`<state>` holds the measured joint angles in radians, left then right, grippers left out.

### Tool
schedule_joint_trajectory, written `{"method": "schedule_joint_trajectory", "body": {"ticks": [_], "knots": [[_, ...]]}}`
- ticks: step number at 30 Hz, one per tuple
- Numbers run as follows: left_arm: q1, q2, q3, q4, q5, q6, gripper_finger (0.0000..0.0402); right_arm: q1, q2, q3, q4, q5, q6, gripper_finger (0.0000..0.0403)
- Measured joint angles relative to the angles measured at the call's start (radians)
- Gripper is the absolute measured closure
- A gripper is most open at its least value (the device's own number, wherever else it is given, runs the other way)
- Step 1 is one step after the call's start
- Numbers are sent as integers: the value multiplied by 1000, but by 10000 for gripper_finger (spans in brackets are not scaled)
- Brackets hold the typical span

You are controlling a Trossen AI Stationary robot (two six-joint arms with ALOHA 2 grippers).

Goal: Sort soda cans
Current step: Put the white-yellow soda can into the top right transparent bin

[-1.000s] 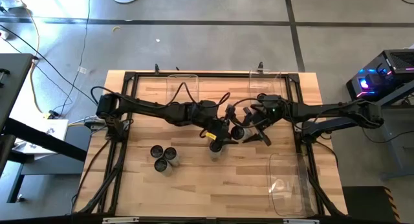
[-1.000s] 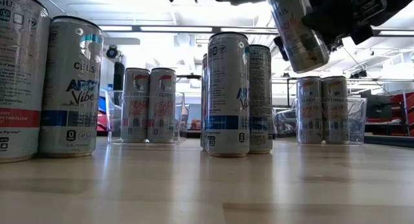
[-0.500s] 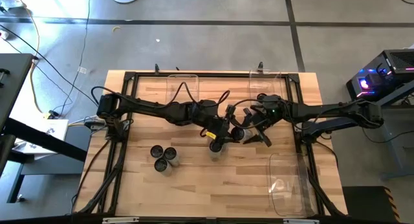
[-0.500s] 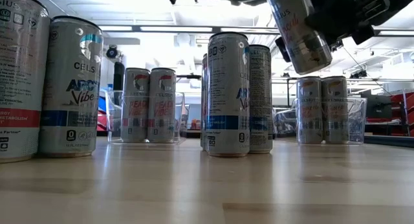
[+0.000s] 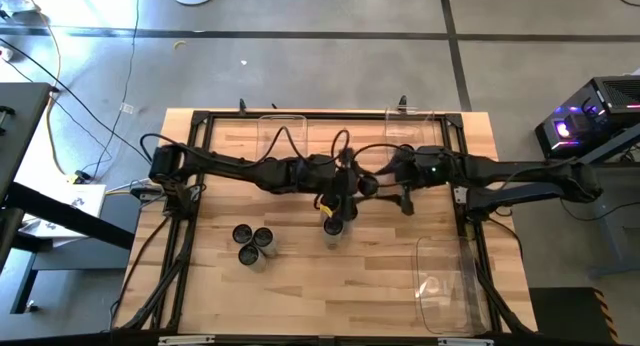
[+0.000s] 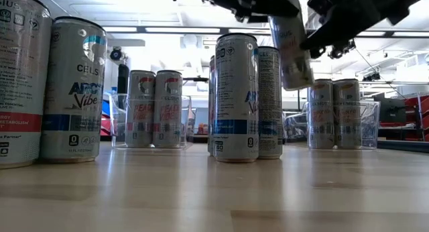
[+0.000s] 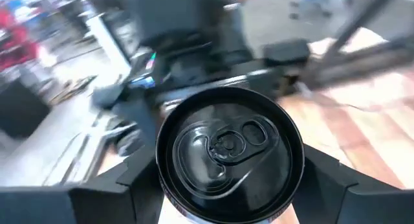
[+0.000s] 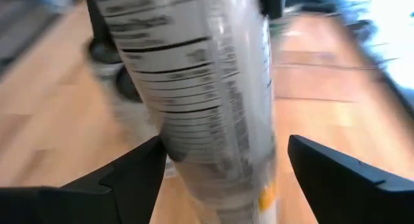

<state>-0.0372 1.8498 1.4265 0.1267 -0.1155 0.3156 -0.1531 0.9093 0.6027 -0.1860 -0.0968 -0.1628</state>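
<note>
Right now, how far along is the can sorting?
Done: two pink-labelled cans stand in the far left bin, and two more in the far right bin. In hand: the left gripper is shut on a lifted can, with the right gripper open around it. Left: a cluster of three and a middle group stand loose.
</note>
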Motion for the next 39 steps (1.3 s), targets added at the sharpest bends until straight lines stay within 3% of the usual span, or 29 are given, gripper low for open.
{"method": "schedule_joint_trajectory", "body": {"ticks": [6,13,18,24,28,32,37,39], "knots": [[17,-3,0,6,-87,-88,158,98,-10,2,34,239,-24,88],[37,-3,0,60,-93,-145,158,194,65,3,206,434,-41,87],[42,-3,1,64,-99,-153,158,219,121,3,276,472,-95,93],[42,-3,1,69,-104,-145,158,239,113,3,279,524,-104,172],[44,-3,5,75,-80,-123,114,237,84,2,258,523,-87,172],[61,-21,5,0,-56,-99,71,213,26,-18,184,534,-41,172],[99,-32,2,-86,-2,-105,59,216,-131,-58,177,542,-25,172],[113,-32,-24,-30,49,-105,58,226,-194,-64,202,538,-28,172]]}}
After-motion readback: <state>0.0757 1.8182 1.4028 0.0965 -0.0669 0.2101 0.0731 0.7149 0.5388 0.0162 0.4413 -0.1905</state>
